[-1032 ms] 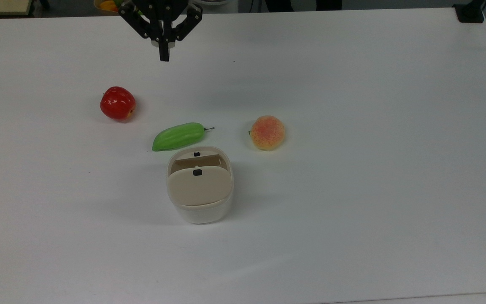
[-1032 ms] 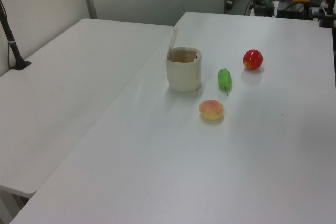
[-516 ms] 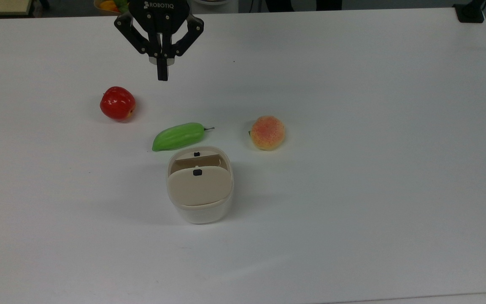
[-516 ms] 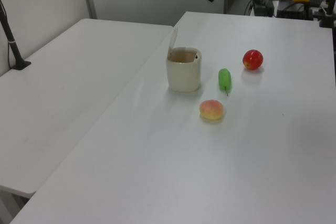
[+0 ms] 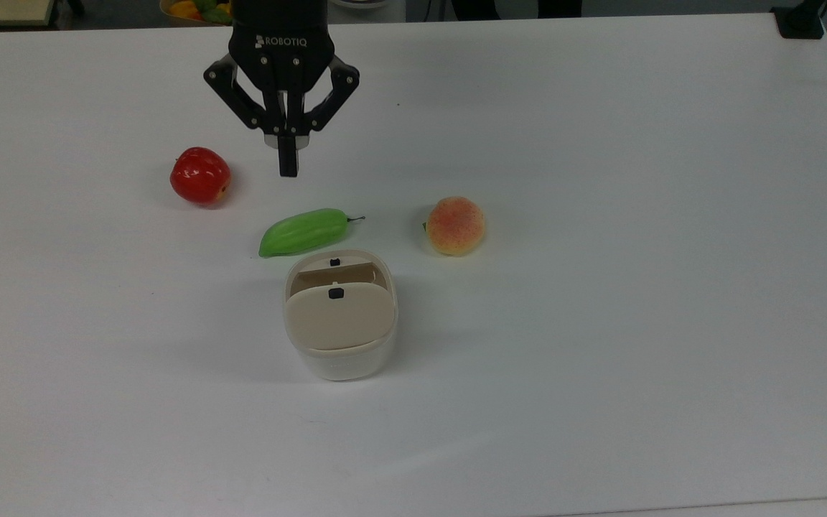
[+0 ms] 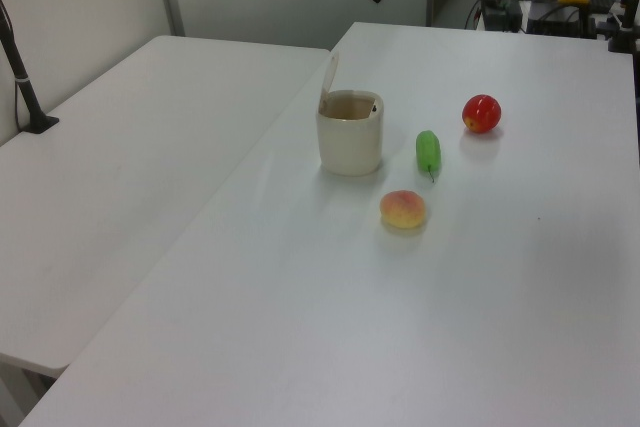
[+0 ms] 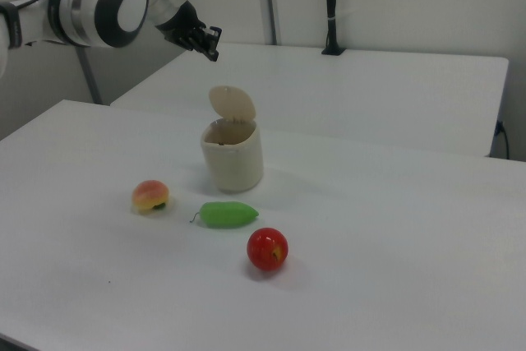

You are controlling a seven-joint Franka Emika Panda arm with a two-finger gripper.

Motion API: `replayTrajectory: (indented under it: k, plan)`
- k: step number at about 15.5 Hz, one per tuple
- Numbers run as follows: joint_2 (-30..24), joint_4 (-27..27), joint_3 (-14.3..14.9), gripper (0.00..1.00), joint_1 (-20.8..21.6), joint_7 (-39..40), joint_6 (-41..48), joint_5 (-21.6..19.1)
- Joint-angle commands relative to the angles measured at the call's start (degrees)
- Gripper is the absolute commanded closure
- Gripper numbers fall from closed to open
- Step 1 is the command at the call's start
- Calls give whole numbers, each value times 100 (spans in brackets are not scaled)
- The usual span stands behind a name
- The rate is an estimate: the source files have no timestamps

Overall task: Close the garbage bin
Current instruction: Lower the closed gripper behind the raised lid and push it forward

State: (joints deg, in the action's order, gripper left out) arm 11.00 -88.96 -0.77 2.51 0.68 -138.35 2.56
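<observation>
Gripper has come fwd over the table since 1 s ago: in the top view its tip was up near the far edge, now it hangs lower in frame, between the red apple and the green fruit, w/ nothing else shifted. Fingers look pressed together into one black tip, holding nothing.

Garbage bin sits mid-table, just beside the green fruit, peach off to the top view's right. Its lid stands upright on the hinge; right view shows it raised above the rim, mouth open. Black button shows on the lid face.

Step in hand, by my read: approach. Gripper is high above the table and well apart from the bin, no contact yet.

Next move prob needs: carry on over the green fruit w/o clipping it, get to the lid's back side, i.e. the side away from the mouth, then push its top edge fwd and down so it swings over the opening. Closed tip suits a push. Bin is light plastic, so a sideways shove could slide or tip it; press shld go mostly downward once the lid passes vertical.
</observation>
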Motion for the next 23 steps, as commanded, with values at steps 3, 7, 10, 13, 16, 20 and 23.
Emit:
replayTrajectory:
  k: [3, 7, 10, 13, 16, 20, 23]
  plan:
    - [507, 19, 7, 100, 30, -51, -1430, -89]
    - [982, 19, 15, 100, 30, -33, -2318, -89]
    - [1316, 19, 15, 100, 30, -33, -2706, -72]
    - [1370, 1, 7, 100, 48, -42, -2733, -81]
    - [1361, -25, -2, 100, 74, -77, -2654, -89]
    - [1308, -26, -2, 100, 118, -103, -1928, -98]
    - [1221, 54, -2, 100, 118, -95, -1144, -98]
